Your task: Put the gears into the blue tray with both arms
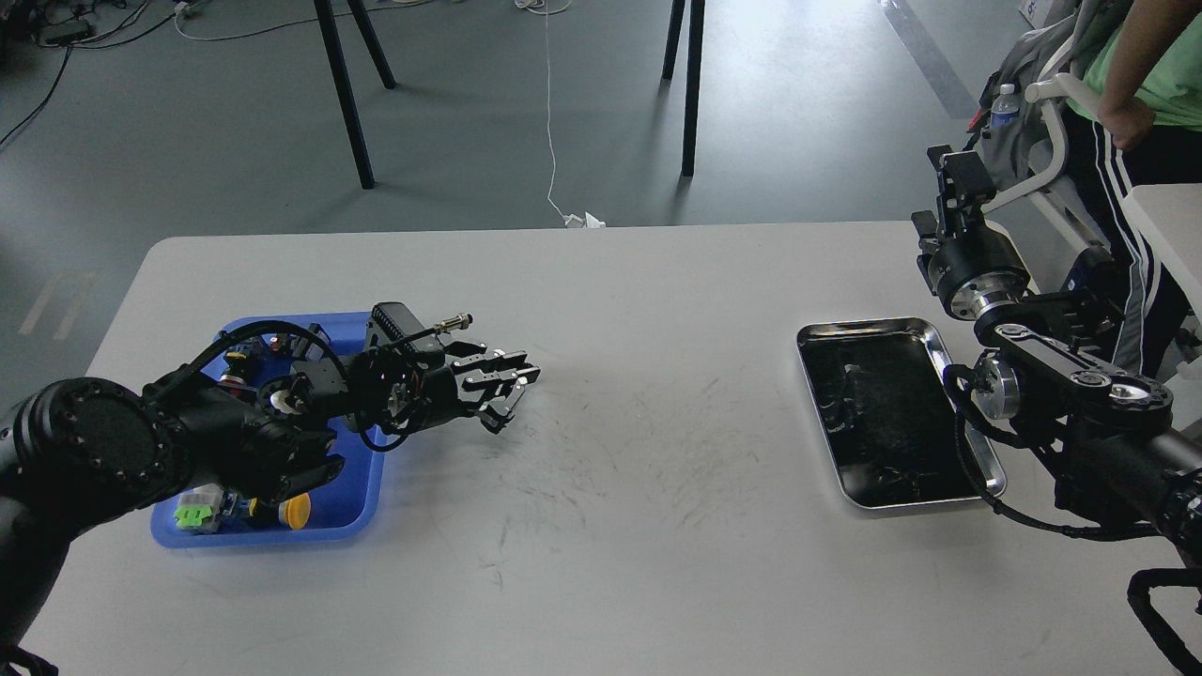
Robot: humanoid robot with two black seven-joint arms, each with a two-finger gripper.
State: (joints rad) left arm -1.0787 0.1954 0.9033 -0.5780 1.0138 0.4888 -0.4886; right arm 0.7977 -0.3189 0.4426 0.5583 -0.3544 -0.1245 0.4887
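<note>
The blue tray (360,325) lies at the table's left, and my left arm reaches across it, hiding much of its inside. My left gripper (505,396) hovers just right of the tray's right rim, over bare table. Its fingers stand apart, open, with nothing visible between them. I cannot make out any gears, neither in the blue tray nor against the dark lining of the metal tray (864,328). My right gripper (956,176) is raised above the table's far right edge, behind the metal tray. It is dark, and its fingers stand apart, open.
Colourful switches, one with a green cap (192,515) and one with a yellow cap (297,512), lie in the blue tray's near end. A person (1141,84) stands beside a chair at the far right. Black stand legs (346,94) rise from the floor beyond the table.
</note>
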